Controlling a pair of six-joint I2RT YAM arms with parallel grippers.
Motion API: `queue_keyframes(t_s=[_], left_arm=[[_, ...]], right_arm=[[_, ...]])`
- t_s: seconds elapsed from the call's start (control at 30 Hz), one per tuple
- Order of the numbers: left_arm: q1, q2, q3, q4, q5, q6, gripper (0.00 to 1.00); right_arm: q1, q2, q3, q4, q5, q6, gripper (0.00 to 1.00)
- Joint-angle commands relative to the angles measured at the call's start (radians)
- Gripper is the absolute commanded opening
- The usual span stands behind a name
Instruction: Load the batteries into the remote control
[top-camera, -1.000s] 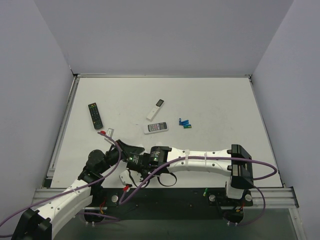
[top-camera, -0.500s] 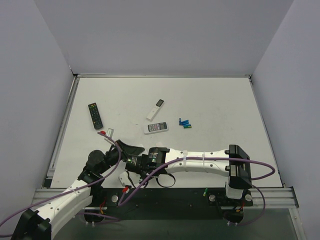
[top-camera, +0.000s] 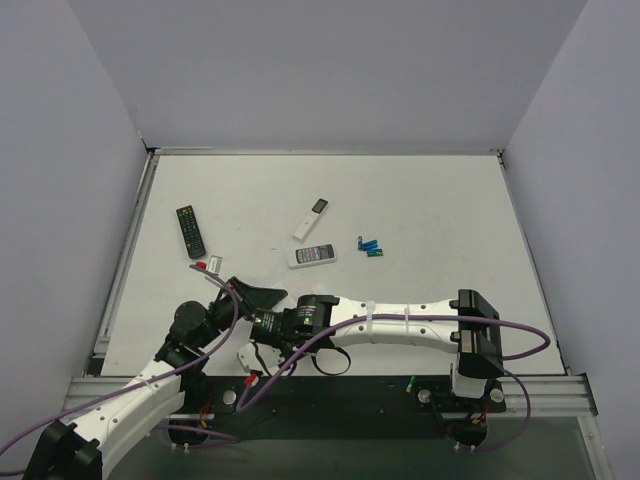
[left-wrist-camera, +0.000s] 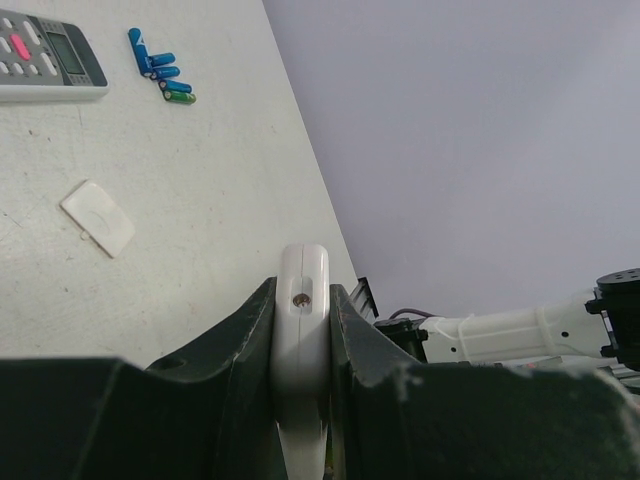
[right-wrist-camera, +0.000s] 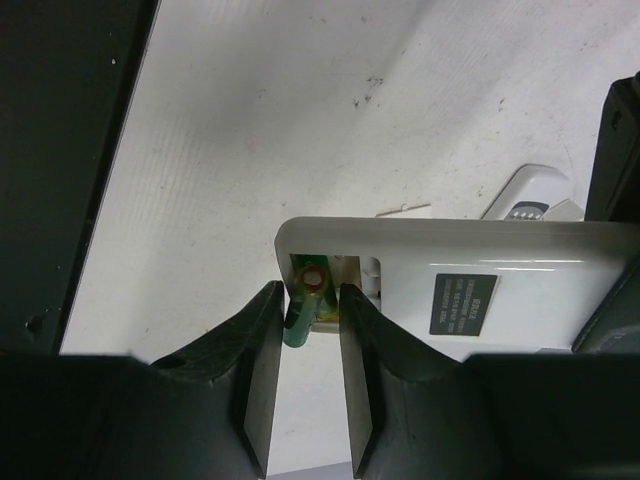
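The remote (right-wrist-camera: 450, 290) is clamped in the left gripper (left-wrist-camera: 302, 292). A green battery (right-wrist-camera: 303, 305) is lodged at its bay (right-wrist-camera: 348, 272), between the right gripper's (right-wrist-camera: 310, 295) jaws; whether it is gripped cannot be told.

Bright even light, soft shadows, near foreground blurred

White table (top-camera: 430, 200), matte, with a few dark specks and scuffs towards the near edge. Everything on it lies flat.

- Black remote (top-camera: 191, 231): far left, close to the left edge, running roughly front to back.
- Slim white remote (top-camera: 311, 218): mid-table, angled.
- White remote (top-camera: 312, 256) with grey screen: just nearer the arms than the slim one, not touching it.
- Batteries (top-camera: 371, 246): tight cluster right of the screen remote, several blue plus one green.
- Small white cover (left-wrist-camera: 97, 217): nearer the arms than the screen remote, well apart from it.
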Motion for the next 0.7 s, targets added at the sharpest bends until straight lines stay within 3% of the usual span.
queue_keyframes(t_s=[0.0, 0.13, 0.23, 0.33, 0.67], left_arm=[[-0.005, -0.012, -0.023, 0.100, -0.021, -0.037, 0.00], [-0.005, 0.000, -0.023, 0.102, -0.024, -0.045, 0.00], [-0.005, 0.011, -0.023, 0.105, -0.019, -0.048, 0.00], [-0.005, 0.014, -0.023, 0.094, -0.022, -0.052, 0.00], [-0.005, 0.052, -0.014, 0.105, 0.008, -0.031, 0.00]], right_arm=[[0.009, -0.028, 0.046, -0.031, 0.036, -0.016, 0.25], [0.004, -0.023, 0.052, -0.031, 0.036, -0.029, 0.23], [-0.002, -0.020, 0.051, -0.034, 0.031, -0.032, 0.10], [-0.005, -0.025, 0.049, -0.034, 0.034, -0.035, 0.05], [-0.016, -0.030, 0.051, -0.033, 0.054, -0.035, 0.05]])
